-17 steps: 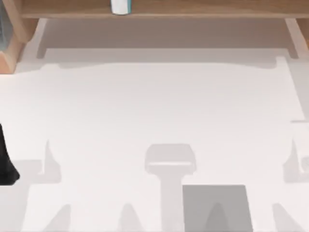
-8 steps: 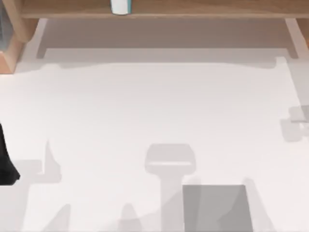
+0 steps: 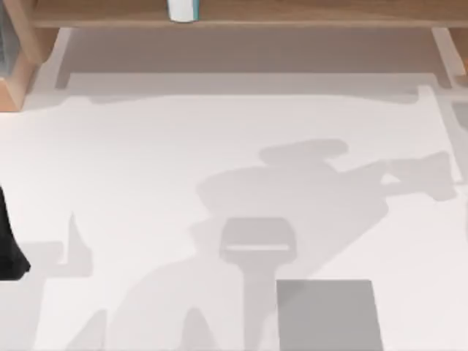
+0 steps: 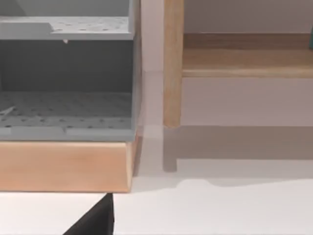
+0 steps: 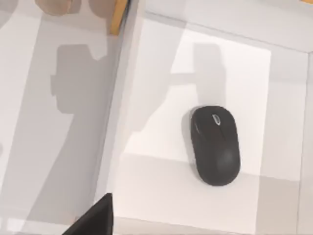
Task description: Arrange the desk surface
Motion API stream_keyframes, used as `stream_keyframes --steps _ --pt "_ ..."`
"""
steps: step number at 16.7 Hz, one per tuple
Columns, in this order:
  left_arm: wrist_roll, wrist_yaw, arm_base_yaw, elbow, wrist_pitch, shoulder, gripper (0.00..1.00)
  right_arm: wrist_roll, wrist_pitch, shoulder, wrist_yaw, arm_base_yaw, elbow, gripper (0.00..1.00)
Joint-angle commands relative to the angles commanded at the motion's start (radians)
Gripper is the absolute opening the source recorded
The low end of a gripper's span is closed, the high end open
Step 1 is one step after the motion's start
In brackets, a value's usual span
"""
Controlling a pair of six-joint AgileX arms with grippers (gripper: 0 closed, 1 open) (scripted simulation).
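Note:
The desk surface (image 3: 146, 161) is a broad white tabletop crossed by grey arm shadows. A black computer mouse (image 5: 215, 145) lies on a white surface well below my right wrist camera. A black corner of my right gripper (image 5: 93, 219) shows at that picture's edge, off to one side of the mouse and not touching it. A black corner of my left gripper (image 4: 94, 220) hangs low over the desk, facing a grey perforated organiser (image 4: 66, 73).
A light-wood shelf board (image 3: 292, 13) runs along the back with a white and teal cup (image 3: 182, 9) on it. A small grey pad (image 3: 329, 316) lies at the front. The organiser sits in a wooden frame (image 4: 63, 165) at the back left. A dark shape (image 3: 9, 245) stands at the left edge.
A large arm shadow has spread from the right edge across the middle of the desk. The dark shape at the left, the cup and the grey pad have not moved.

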Motion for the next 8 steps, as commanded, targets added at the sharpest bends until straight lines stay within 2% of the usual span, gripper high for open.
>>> stream_keyframes --steps 4,8 --pt "0.000 0.000 0.000 0.000 0.000 0.000 1.00 -0.107 -0.217 0.407 -0.003 -0.069 0.404 1.00" --pt "0.000 0.000 0.000 0.000 0.000 0.000 1.00 -0.188 -0.389 0.710 -0.013 -0.108 0.699 1.00"
